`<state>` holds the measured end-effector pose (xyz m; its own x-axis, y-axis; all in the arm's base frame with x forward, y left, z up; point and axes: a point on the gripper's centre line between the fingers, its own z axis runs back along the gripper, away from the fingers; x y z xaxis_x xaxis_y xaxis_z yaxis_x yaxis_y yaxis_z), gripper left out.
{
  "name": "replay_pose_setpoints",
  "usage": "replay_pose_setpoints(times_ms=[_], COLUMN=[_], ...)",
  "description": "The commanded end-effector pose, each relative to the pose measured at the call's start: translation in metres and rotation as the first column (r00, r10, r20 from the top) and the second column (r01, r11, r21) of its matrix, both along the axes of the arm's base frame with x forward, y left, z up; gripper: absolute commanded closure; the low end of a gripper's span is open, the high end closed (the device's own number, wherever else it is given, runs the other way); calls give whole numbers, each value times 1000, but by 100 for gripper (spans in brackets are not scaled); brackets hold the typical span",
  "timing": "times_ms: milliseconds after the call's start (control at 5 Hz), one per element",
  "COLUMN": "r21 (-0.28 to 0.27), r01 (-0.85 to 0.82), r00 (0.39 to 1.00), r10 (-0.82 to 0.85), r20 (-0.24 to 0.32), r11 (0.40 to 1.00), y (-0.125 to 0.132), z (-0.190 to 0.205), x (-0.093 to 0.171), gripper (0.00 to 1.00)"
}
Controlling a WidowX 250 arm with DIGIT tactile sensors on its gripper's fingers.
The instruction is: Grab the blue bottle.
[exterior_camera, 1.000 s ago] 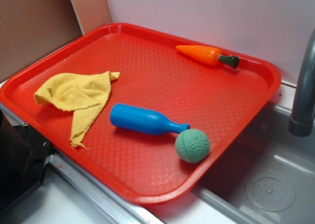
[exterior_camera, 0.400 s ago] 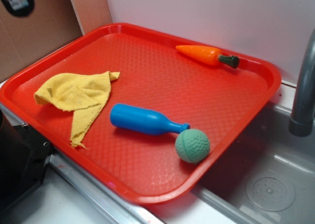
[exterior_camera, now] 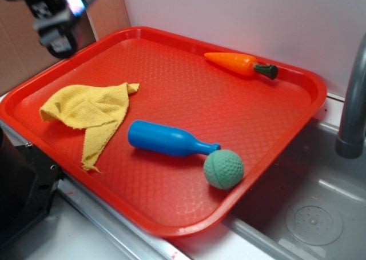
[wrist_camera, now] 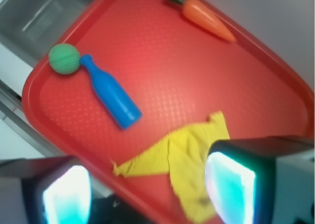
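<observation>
The blue bottle (exterior_camera: 166,140) lies on its side near the front of the red tray (exterior_camera: 171,223), neck pointing right and touching the green dimpled ball (exterior_camera: 223,169). In the wrist view the blue bottle (wrist_camera: 110,92) lies far ahead, well above my fingers. My gripper (exterior_camera: 54,28) hangs high over the tray's back-left corner, far from the bottle. Its jaws stand wide apart with nothing between them; in the wrist view the gripper (wrist_camera: 147,189) frames the yellow cloth and tray edge far below.
A crumpled yellow cloth (exterior_camera: 88,114) lies on the tray's left side. An orange toy carrot (exterior_camera: 240,64) rests at the back right. A sink basin (exterior_camera: 311,214) and grey faucet (exterior_camera: 351,111) are to the right. A black object (exterior_camera: 20,191) stands at the front left.
My gripper came into view at the top left and moved right and down toward the tray's back-left corner. The bottle, ball, cloth and carrot have not moved.
</observation>
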<state>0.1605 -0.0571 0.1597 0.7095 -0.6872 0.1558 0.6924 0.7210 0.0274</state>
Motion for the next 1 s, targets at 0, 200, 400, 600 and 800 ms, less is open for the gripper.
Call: replay_pose_setpoints(times_ms=[0, 200, 400, 600, 800], r21=[9, -9, -63, -78, -28], r01=[255, 347, 431, 465, 485], r00=[966, 938, 899, 878, 867], r10=[-255, -347, -435, -471, -484], r20=[31, 0, -58, -90, -115], r11=[967, 938, 900, 882, 874], y=[-24, -31, -42, -45, -49], z=[-40, -66, -99, -118, -139], x=[23, 28, 28, 26, 21], gripper=[0, 0, 0, 0, 0])
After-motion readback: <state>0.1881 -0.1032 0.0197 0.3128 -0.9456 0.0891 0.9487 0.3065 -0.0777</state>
